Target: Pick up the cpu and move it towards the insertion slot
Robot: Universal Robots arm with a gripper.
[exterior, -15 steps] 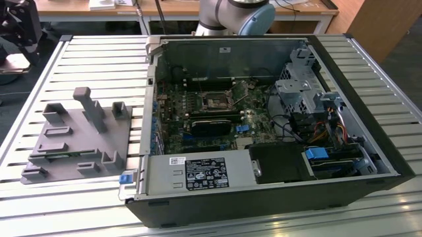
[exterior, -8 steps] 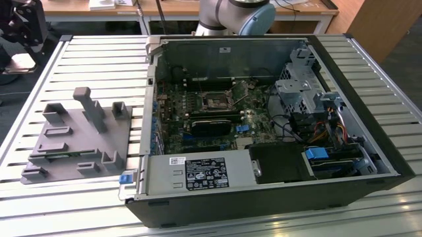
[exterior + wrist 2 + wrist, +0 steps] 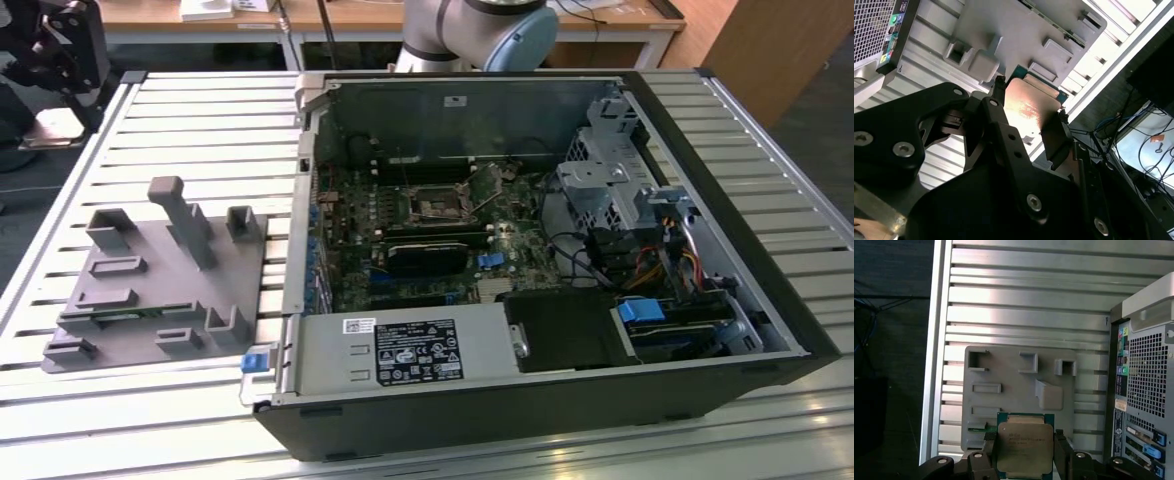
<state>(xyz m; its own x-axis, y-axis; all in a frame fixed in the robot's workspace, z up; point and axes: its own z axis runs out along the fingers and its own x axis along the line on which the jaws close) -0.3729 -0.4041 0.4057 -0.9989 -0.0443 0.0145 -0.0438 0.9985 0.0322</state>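
The cpu [image 3: 1025, 440] is a flat square chip with a silvery top and a green rim. It sits between the two black fingers [image 3: 990, 452] of my gripper [image 3: 1025, 455], which is shut on its two opposite edges. In the second wrist view the cpu [image 3: 1029, 102] glints in the gripper [image 3: 1029, 112], held above the grey fixture plate [image 3: 1019, 30]. In the exterior view, the insertion slot [image 3: 437, 207] is a silver-framed square socket with a dark centre on the motherboard inside the open computer case [image 3: 787, 330].
The grey fixture plate [image 3: 147, 290] with raised blocks lies on the slatted metal table [image 3: 200, 110], on the exterior view's left of the case. The case's perforated rear panel [image 3: 1149, 385] stands beside the fixture plate [image 3: 1014, 390]. The arm's base [image 3: 481, 30] rises behind the case.
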